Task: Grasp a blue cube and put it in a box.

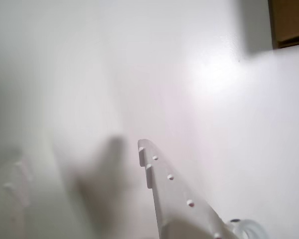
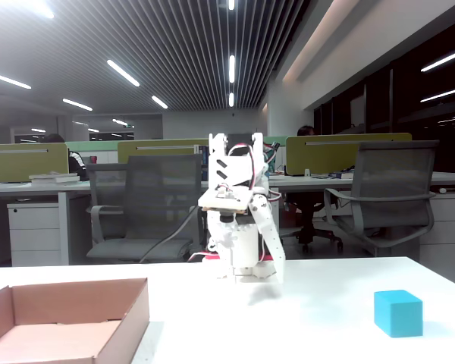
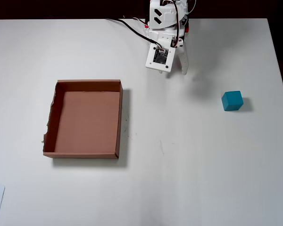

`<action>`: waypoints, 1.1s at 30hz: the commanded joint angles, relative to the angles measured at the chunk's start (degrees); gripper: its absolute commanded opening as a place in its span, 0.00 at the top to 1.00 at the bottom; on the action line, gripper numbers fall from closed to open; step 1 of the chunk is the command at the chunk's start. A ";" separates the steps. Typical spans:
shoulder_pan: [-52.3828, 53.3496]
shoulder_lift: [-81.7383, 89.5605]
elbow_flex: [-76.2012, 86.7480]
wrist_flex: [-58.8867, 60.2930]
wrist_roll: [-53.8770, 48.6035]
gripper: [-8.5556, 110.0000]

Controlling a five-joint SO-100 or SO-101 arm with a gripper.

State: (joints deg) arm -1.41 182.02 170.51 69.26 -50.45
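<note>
overhead, end effector tucked by arm base, holding nothing; finger spread unclear, cannot tell; blue cube and box well apart on desk

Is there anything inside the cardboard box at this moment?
No. In the overhead view the box shows only its bare brown floor. The blue cube sits on the table to its right. Nothing hides the interior.

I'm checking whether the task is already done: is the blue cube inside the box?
No: in the overhead view the blue cube sits on the bare table, far right of the box, which holds nothing.
</note>
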 commanded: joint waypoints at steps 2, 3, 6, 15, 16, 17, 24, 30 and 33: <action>-0.09 0.35 -0.26 0.62 0.09 0.70; -0.09 0.35 -0.26 0.62 0.09 0.70; -0.09 0.35 -0.26 0.62 0.09 0.71; -2.29 -7.21 -11.34 -1.23 -0.35 0.71; -3.08 -10.81 -14.85 -1.14 -0.44 0.71; -3.96 -14.59 -18.81 -0.62 -0.44 0.72; -10.20 -39.20 -47.81 9.93 -0.44 0.72; -16.00 -52.29 -60.91 12.48 0.09 0.71; -18.63 -57.57 -64.42 11.78 0.88 0.71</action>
State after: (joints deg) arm -18.37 128.14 110.92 81.39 -50.10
